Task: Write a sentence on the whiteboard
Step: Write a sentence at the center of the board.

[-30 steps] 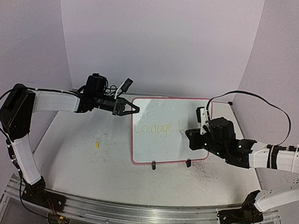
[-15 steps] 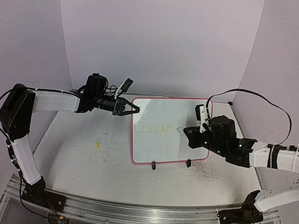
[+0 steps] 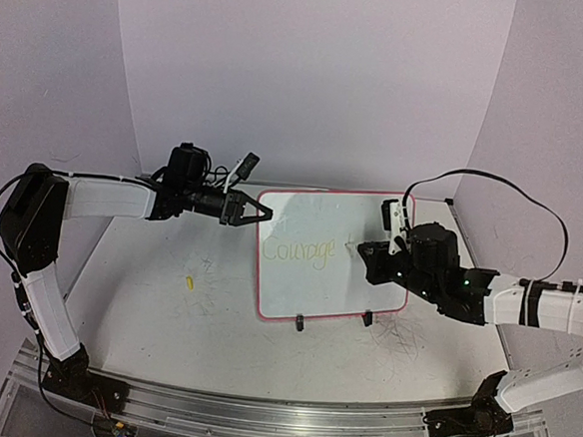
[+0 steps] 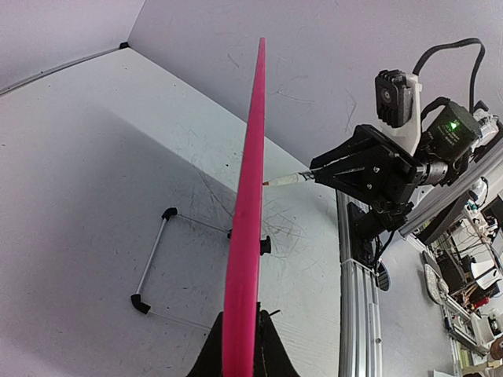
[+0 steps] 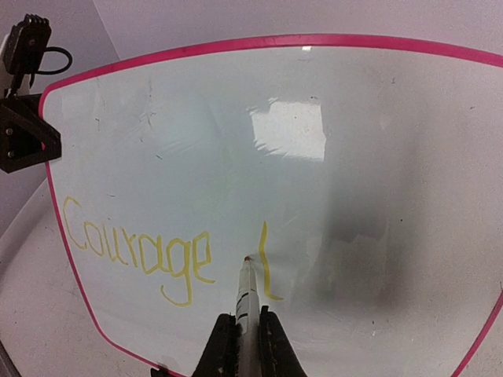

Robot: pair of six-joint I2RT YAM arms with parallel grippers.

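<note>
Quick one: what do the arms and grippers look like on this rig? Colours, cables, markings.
Left arm and right arm: white link shells, black joints. Left gripper and right gripper: black, angular fingers. Black cable loops over the right arm; green LED at its wrist.

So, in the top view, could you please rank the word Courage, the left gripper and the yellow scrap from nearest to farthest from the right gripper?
From the right gripper, which holds the marker:
1. The word Courage, just left of it on the whiteboard.
2. The left gripper, at the board's upper-left rim.
3. The yellow scrap, on the table left of the board.
</note>
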